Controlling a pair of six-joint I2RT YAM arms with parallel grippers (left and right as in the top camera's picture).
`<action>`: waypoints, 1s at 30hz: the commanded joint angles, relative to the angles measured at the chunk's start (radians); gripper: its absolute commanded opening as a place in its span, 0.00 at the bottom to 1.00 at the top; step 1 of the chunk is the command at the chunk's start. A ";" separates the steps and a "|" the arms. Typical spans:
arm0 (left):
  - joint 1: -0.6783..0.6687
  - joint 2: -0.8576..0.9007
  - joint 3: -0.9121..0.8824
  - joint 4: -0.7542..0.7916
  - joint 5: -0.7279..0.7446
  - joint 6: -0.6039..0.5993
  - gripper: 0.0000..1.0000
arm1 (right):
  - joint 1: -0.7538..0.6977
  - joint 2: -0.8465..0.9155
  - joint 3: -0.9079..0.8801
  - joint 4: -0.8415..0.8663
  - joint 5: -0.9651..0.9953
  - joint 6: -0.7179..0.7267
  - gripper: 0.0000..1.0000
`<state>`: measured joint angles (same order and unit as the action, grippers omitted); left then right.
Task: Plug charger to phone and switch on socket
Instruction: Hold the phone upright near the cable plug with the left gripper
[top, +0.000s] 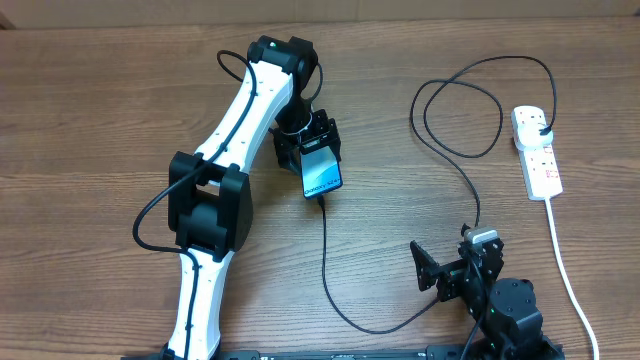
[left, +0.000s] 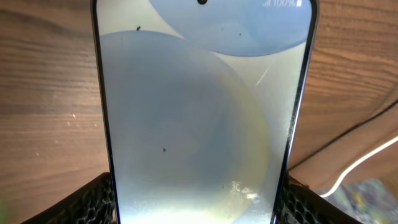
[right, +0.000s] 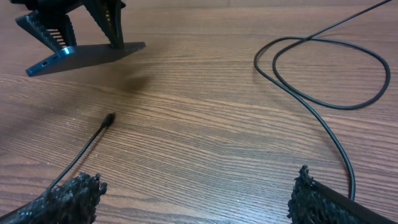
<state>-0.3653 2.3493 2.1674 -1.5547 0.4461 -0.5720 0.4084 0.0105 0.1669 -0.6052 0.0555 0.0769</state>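
Fingers (right: 71, 196) of the right gripper (right: 196, 177) stand wide apart with nothing between them, only their ribbed black tips showing at the bottom corners of the wrist view. Just beyond them the thin black charger cable (right: 74, 163) lies on the brown wooden table (right: 205, 143). Its small black connector tip (right: 109, 118) rests flat and is joined to nothing.

Further off, the slim black-edged smartphone (right: 81, 56) hangs clear of the wood with a shadow beneath it. The left gripper (top: 312, 152) is clamped on its two long edges, and the pads (left: 93, 202) are seen only as mesh corners. Its pale blue screen (left: 199, 124) fills that view, cut off at top and bottom. Overhead, the tip lies just short of the phone's lower edge.

Beyond, the cable runs behind the right arm, loops twice, and ends in a black plug (top: 541, 126) seated in the white elongated power strip (top: 537, 150). The strip's thick white cord (top: 565, 265) trails toward the table's near edge. The switches are too small to read.
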 joint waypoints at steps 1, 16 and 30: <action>0.014 -0.005 0.029 -0.035 0.087 -0.025 0.36 | 0.005 -0.006 -0.013 -0.018 -0.005 -0.006 1.00; 0.013 -0.005 0.029 -0.037 0.086 -0.027 0.31 | 0.005 -0.006 -0.013 -0.018 -0.005 -0.006 1.00; -0.013 -0.005 0.029 0.083 -0.238 0.001 0.29 | 0.005 -0.006 -0.013 -0.018 -0.005 -0.006 1.00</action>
<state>-0.3603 2.3493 2.1674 -1.4994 0.3645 -0.5850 0.4084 0.0105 0.1669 -0.6056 0.0551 0.0765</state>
